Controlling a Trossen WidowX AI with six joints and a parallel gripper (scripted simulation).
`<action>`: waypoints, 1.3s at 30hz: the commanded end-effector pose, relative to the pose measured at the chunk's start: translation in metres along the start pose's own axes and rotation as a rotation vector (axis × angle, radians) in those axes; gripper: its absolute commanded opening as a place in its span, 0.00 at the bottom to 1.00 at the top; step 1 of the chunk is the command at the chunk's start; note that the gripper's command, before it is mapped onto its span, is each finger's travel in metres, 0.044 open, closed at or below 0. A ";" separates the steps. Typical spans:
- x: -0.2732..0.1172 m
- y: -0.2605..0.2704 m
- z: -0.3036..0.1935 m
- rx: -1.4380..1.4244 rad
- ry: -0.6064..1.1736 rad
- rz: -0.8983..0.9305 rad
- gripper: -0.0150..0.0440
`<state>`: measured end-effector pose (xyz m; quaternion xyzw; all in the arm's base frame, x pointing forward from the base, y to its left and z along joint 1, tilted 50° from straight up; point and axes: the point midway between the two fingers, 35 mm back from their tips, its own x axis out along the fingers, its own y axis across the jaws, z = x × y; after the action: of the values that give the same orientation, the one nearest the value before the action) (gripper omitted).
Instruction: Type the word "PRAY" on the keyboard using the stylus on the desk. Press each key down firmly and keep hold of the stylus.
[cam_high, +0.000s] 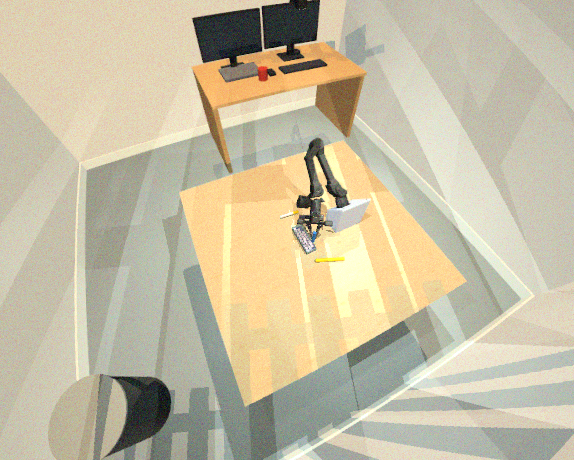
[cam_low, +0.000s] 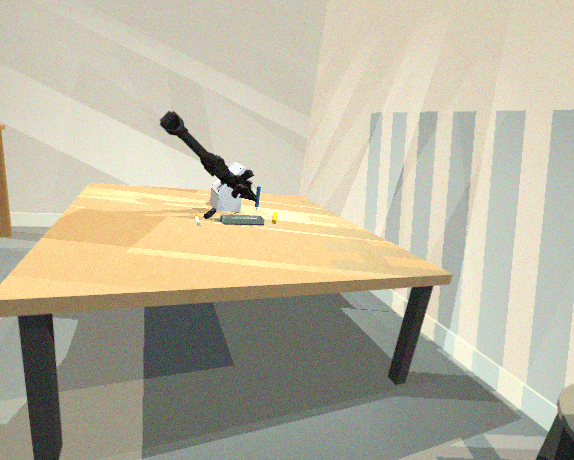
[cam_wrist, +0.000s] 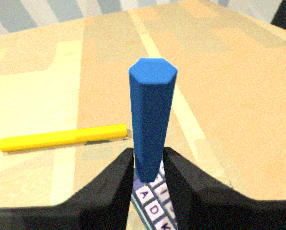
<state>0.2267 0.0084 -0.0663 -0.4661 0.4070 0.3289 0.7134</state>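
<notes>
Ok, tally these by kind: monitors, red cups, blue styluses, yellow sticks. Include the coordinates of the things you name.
Monitors (cam_high: 227, 35) (cam_high: 291, 25): 2
Red cup (cam_high: 263, 74): 1
Blue stylus (cam_high: 314, 236) (cam_low: 258, 196) (cam_wrist: 151, 120), held in the fingers: 1
Yellow stick (cam_high: 330, 259) (cam_low: 274, 218) (cam_wrist: 65, 137): 1
Total: 5

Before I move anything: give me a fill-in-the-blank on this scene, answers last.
The hand grips the ____ stylus.
The small keyboard lies on the ____.
In the wrist view, the key labelled D sits between the keys labelled ____ and K.
The mug on the far desk is ____.

Missing words: blue; table; A; red.
</notes>
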 end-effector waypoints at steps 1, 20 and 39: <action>0.004 0.004 -0.008 -0.001 0.001 0.012 0.25; 0.009 0.003 -0.013 -0.002 0.002 0.014 0.39; 0.013 0.003 -0.019 -0.002 0.002 0.014 0.39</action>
<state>0.2260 -0.0075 -0.0809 -0.4655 0.4097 0.3298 0.7119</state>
